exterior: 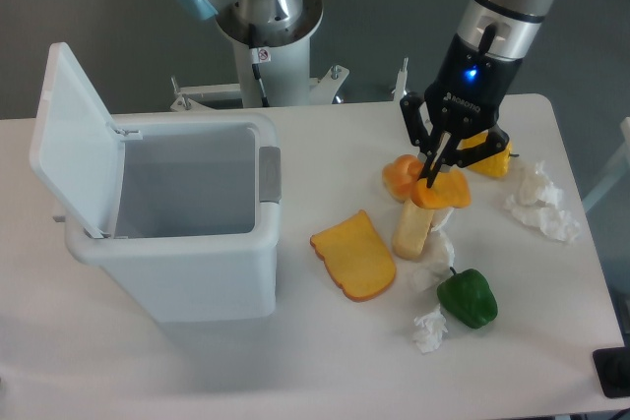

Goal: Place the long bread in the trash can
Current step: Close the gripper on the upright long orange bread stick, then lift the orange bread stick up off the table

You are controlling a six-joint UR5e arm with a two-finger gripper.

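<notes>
The trash can (172,272) is a large white bin at the left, its flip lid (71,135) standing open and its inside looking empty. The long bread (415,225) is a pale yellow baguette right of the middle. It lies flat on the table, below my gripper (434,176). The gripper comes down from above and its dark fingers (430,170) are closed on a separate orange piece of bread. The gripper is well to the right of the bin.
A flat orange toast slice (356,255) lies between the bin and the bread. A round orange bun (399,176) sits just left of the gripper, a yellow item (492,158) behind it. A green pepper (469,298) and crumpled white papers (539,200) (429,330) lie to the right.
</notes>
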